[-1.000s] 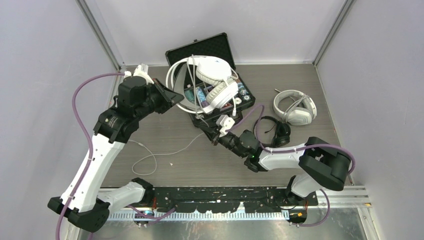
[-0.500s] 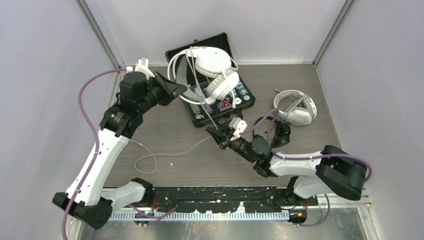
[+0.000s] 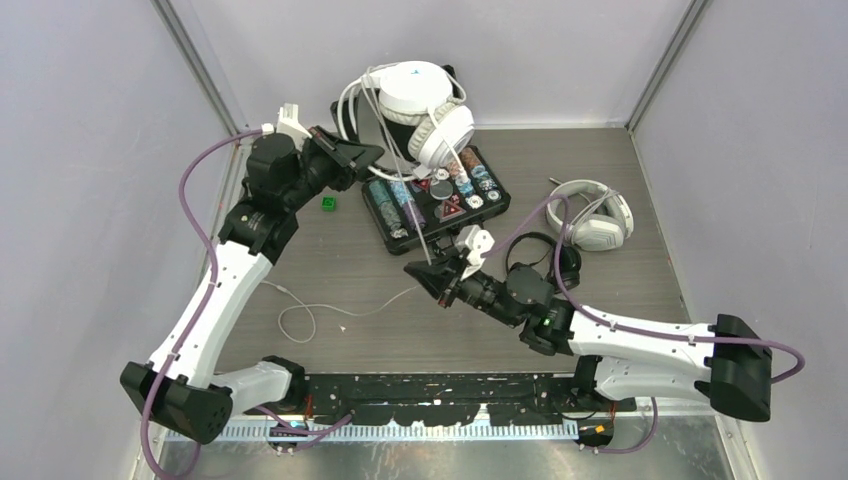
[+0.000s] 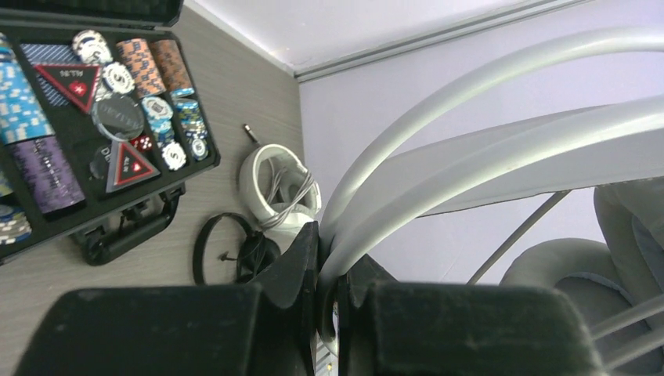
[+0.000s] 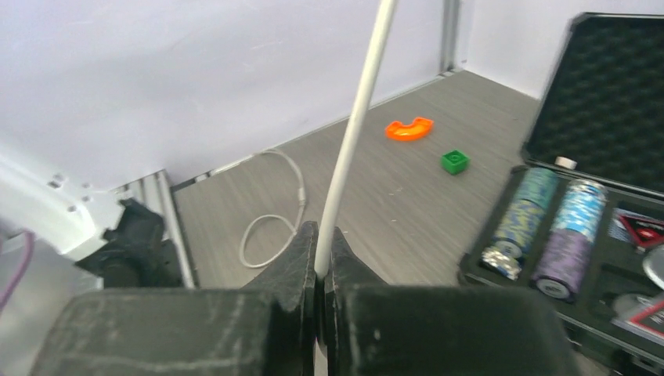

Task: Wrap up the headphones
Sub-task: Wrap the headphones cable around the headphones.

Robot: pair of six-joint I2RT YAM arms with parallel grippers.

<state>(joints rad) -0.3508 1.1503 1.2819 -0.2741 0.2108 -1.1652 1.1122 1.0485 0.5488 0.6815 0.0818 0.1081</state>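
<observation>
The white round-cup headphones (image 3: 420,100) hang in the air over the back of the open case, with my left gripper (image 3: 365,155) shut on their headband (image 4: 485,141). Their white cord (image 3: 408,200) runs taut down to my right gripper (image 3: 420,275), which is shut on it (image 5: 352,141) above the table. The cord's loose end lies in a loop (image 3: 300,320) on the table. A bulky white-grey pair (image 3: 590,215) rests at the right with its cord bundled inside the band. Next to it lies a slim black pair (image 3: 545,262), partly behind my right arm.
An open black case (image 3: 435,195) of poker chips sits at the back centre. A green cube (image 3: 328,203) lies left of it and an orange curved piece (image 5: 409,128) lies near the cube. Walls close in the table on three sides.
My left gripper has raised the white headphones up and back, off the case's tray. The green cube now shows. My right gripper kept the cord and drifted slightly nearer as its arm stretched out.
</observation>
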